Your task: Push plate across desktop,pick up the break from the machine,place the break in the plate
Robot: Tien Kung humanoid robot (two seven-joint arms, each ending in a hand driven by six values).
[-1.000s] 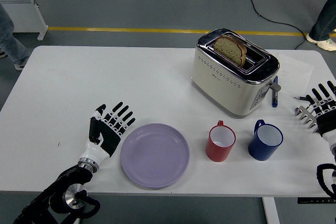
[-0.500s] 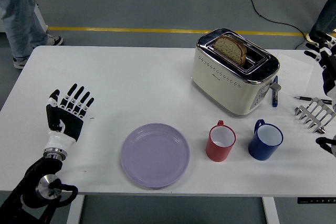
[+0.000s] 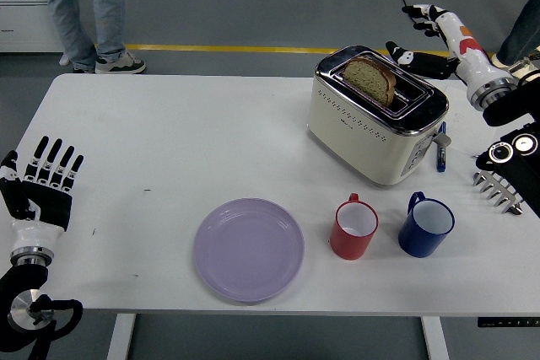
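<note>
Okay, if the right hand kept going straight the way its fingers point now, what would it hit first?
Hard to say. The right hand is open above the toaster's far right end, fingers aimed left. Its height is hard to judge, so it might hit the slice of bread standing in the toaster or miss it.

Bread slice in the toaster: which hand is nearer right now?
Right. The right hand is raised just beyond the toaster, up and to the right of the bread slice. The left hand is open at the table's far left edge.

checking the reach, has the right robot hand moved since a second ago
Yes: the right robot hand rose from beside the blue mug to just right of the toaster.
</note>
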